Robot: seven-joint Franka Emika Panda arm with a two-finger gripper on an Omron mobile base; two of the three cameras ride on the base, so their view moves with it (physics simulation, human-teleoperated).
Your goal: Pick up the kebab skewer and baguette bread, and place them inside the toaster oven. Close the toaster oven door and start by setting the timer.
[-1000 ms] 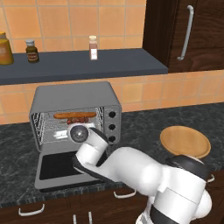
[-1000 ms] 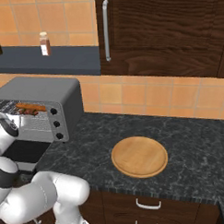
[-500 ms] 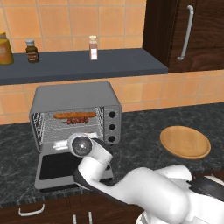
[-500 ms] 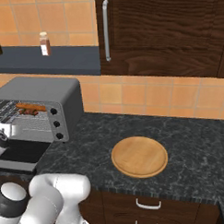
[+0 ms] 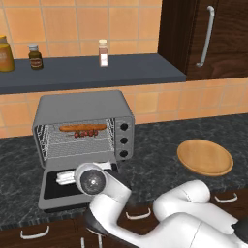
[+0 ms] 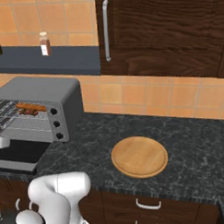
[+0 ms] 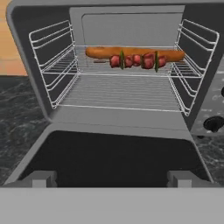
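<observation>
Both the kebab skewer [image 7: 136, 60] and the baguette bread [image 7: 131, 53] lie on the far part of the rack inside the toaster oven [image 5: 85, 107], so loading looks done. The toaster oven door [image 7: 109, 159] hangs down open. The gripper [image 7: 111, 179], jaws wide and holding nothing, sits over the open door, in front of the oven opening; next comes lifting the door shut.

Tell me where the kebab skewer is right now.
The kebab skewer lies on the wire rack inside the open toaster oven, just in front of the baguette bread, toward the back.
</observation>
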